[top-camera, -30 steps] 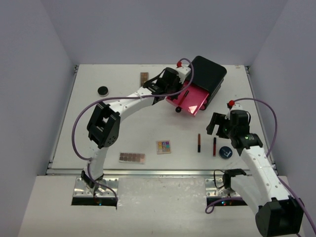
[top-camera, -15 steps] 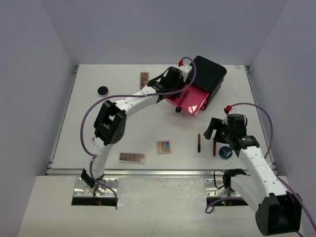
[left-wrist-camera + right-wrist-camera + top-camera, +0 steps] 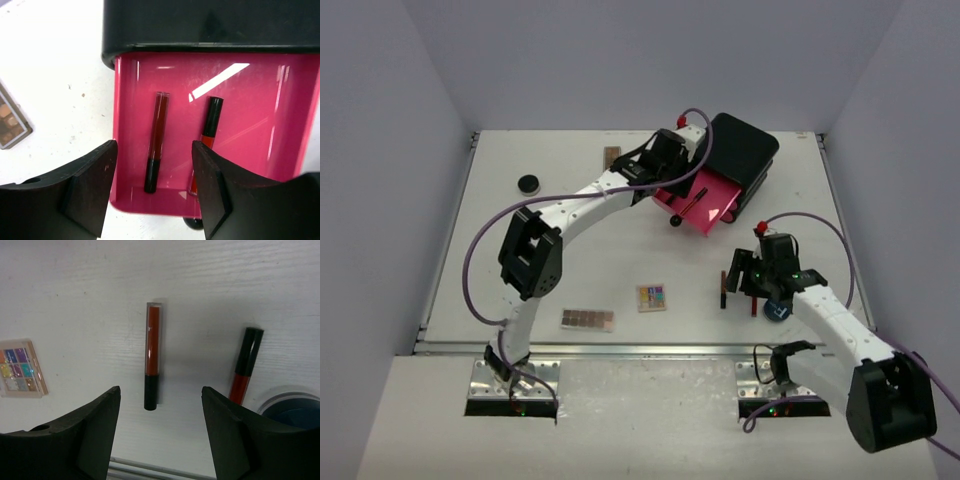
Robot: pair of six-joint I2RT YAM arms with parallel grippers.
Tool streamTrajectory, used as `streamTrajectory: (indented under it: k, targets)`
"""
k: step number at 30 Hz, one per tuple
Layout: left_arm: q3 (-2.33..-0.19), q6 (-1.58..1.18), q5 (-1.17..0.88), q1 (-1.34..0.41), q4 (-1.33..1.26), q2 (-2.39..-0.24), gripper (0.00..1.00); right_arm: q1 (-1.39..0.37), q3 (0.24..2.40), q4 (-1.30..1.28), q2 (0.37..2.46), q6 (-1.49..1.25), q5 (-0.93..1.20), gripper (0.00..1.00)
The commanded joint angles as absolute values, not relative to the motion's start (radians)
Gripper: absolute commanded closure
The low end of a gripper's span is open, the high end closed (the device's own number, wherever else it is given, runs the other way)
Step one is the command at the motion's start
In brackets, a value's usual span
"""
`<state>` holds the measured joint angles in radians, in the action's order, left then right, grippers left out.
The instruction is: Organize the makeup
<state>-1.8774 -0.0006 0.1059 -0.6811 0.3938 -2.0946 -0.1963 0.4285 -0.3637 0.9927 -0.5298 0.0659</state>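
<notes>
The pink drawer [image 3: 250,125] of the black box [image 3: 745,148] stands pulled out, with two dark red pencils [image 3: 156,142] [image 3: 209,127] lying in it. My left gripper [image 3: 154,167] hangs open just above the drawer's front edge, holding nothing; it also shows in the top view [image 3: 672,178]. My right gripper [image 3: 160,402] is open low over a third red pencil [image 3: 152,355] on the table, which lies between its fingers, untouched. Another pencil [image 3: 245,365] lies to its right beside a round compact [image 3: 292,407]. A multicoloured palette [image 3: 652,297] lies further left.
A brown palette [image 3: 588,319] lies near the front edge and another [image 3: 611,157] at the back beside my left arm. A round black compact [image 3: 528,183] sits at the far left. The black box [image 3: 210,25] fills the back right.
My left gripper has opened over the drawer, leaving a pencil lying in it. The right arm has moved left and down over the pencils on the table, its jaws narrowing somewhat.
</notes>
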Motion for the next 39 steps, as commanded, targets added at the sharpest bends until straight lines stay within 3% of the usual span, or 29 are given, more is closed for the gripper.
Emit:
streamTrajectory:
  k: [1, 10, 15, 21, 27, 29, 31, 39]
  targets:
    - [-1.921, -0.018, 0.109, -0.685, 0.394, -1.965, 0.41, -0.265, 0.488, -0.332, 1.060, -0.546, -0.026, 0.33]
    - [-1.884, -0.012, 0.124, -0.654, 0.491, -1.815, 0.35, -0.308, 0.494, -0.248, 1.178, -0.595, -0.040, 0.37]
    - [-1.688, -0.019, 0.048, -0.489, 0.463, -1.652, 0.34, -0.379, 0.540, -0.291, 1.272, -0.588, -0.164, 0.43]
    - [-1.533, -0.005, 0.039, -0.301, 0.454, -1.543, 0.34, -0.427, 0.545, -0.365, 1.310, -0.607, -0.296, 0.77]
    - [-1.396, 0.032, 0.006, -0.229, 0.413, -1.454, 0.34, -0.445, 0.584, -0.411, 1.398, -0.619, -0.296, 0.84]
    - [-1.383, 0.034, 0.005, -0.219, 0.416, -1.443, 0.34, -0.445, 0.579, -0.410, 1.402, -0.627, -0.288, 0.95]
    - [-1.374, 0.035, 0.005, -0.206, 0.413, -1.428, 0.34, -0.445, 0.558, -0.394, 1.374, -0.638, -0.285, 1.00]
    - [-1.357, 0.032, -0.050, -0.202, 0.413, -1.431, 0.34, -0.444, 0.566, -0.390, 0.998, -0.674, -0.252, 1.00]
